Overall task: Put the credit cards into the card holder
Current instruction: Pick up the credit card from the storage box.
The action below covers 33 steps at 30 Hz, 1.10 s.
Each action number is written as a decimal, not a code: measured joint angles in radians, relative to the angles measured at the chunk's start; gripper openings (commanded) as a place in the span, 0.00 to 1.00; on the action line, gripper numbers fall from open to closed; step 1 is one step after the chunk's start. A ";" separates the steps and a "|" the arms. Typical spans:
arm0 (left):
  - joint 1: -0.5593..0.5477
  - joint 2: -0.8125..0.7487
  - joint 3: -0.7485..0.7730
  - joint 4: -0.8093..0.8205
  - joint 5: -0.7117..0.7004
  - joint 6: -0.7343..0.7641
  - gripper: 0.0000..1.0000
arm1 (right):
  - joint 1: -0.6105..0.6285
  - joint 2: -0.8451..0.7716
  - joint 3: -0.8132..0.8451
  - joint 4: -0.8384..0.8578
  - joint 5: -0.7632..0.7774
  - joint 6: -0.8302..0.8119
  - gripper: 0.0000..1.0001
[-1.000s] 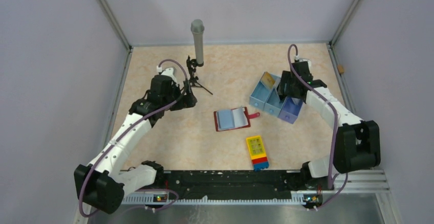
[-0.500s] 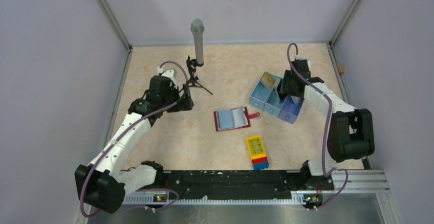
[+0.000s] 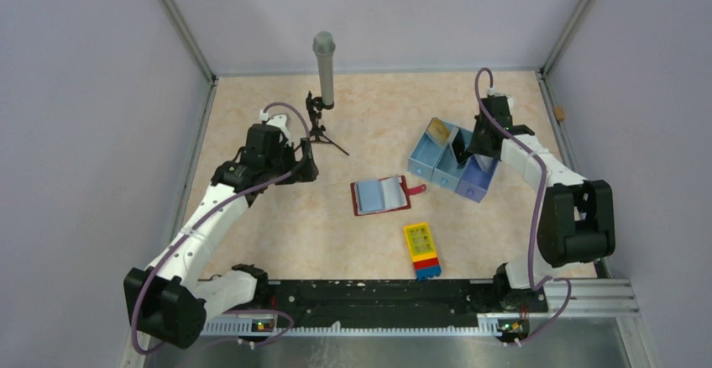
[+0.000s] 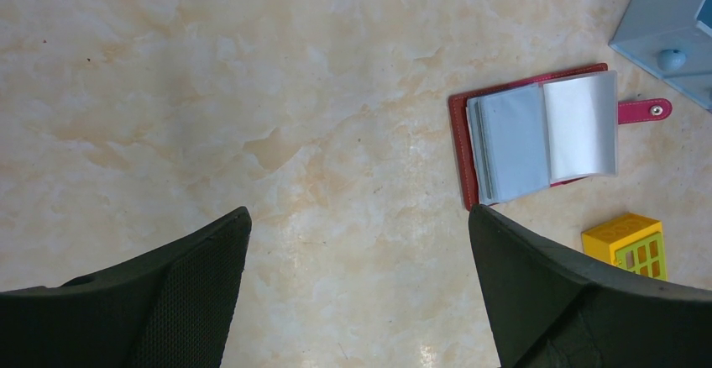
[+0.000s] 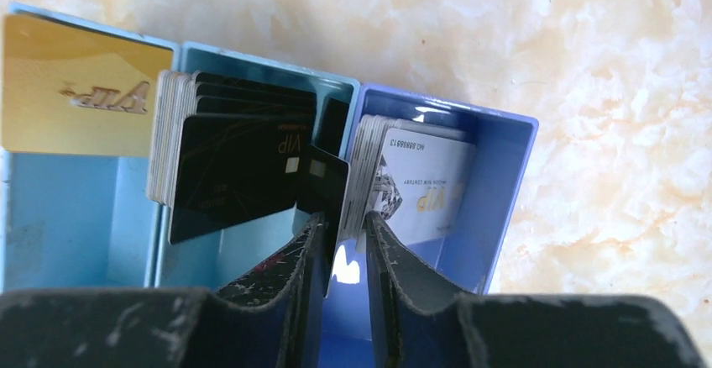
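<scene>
right claw (image 5: 342,223) astride dark card (image 5: 326,176) | left claw (image 4: 358,212) spread wide

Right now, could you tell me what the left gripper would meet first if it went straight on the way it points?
Probably the bare table; the open left gripper faces it, and the card holder lies off to the side.

Marbled table (image 3: 336,124): wallet (image 3: 380,196), tray (image 3: 422,162), block (image 3: 421,249)
</scene>
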 measured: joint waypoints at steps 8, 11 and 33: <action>0.002 0.000 0.000 0.000 0.003 0.000 0.99 | 0.000 0.000 0.015 0.000 -0.014 0.013 0.21; 0.002 0.000 0.000 0.000 0.005 0.000 0.99 | 0.000 0.000 0.015 -0.002 -0.015 0.013 0.17; 0.003 -0.003 0.000 0.000 0.012 0.000 0.99 | 0.060 -0.013 0.039 -0.079 0.015 0.030 0.29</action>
